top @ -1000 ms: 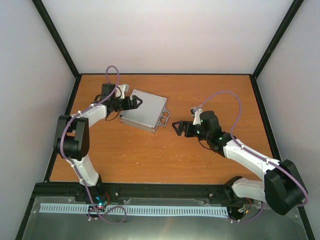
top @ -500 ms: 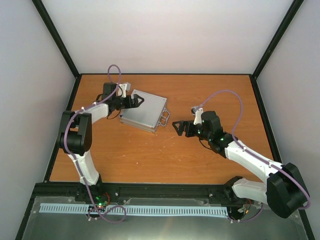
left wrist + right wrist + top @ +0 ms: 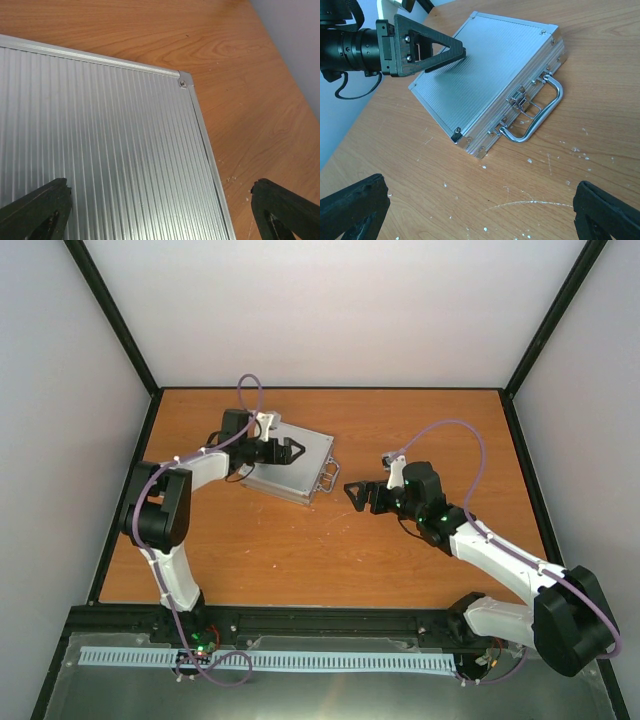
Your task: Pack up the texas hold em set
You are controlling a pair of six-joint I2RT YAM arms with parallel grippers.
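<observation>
Now left arm (image 3: pixel 205 464) advanced over case (image 3: pixel 306 470), jaws spread, right arm (image 3: pixel 485 543) unmoved, jaws spread, case shut, ribbed silver, flat on bench (image 3: pixel 290 555)

Wooden table (image 3: pixel 400 550), dusted with white specks (image 3: pixel 529 161), between white walls (image 3: pixel 340 310).

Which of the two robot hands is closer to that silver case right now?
The left. The left hand is over the aluminium case, above its lid, open; whether it touches is unclear. The right hand, also open, hangs over the table beyond the case's handle, clearly apart.
</observation>
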